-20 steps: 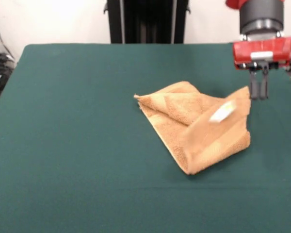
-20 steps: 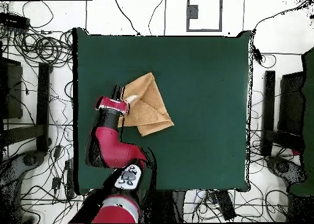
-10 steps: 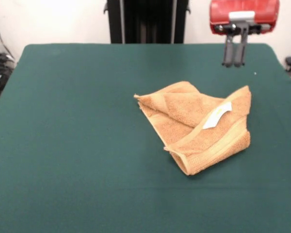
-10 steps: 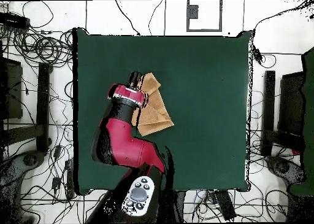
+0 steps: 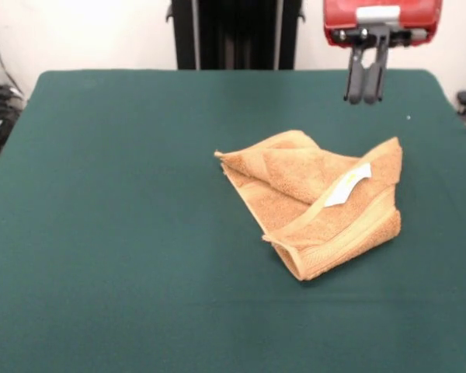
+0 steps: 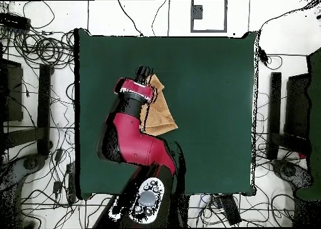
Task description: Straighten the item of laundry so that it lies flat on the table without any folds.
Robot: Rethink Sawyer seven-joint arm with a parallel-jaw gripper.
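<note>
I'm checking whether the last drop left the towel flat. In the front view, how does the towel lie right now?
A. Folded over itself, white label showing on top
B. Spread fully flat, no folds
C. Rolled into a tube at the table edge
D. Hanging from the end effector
A: the towel lies crumpled with layers folded over each other and its white label facing up, while the end effector is raised clear of it above the table.

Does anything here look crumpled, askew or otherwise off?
Yes: the towel is not flat. It lies bunched on the table, with layers folded over each other and its white label lying on a diagonal fold. The gripper hangs above it, shut, holding nothing.
</note>
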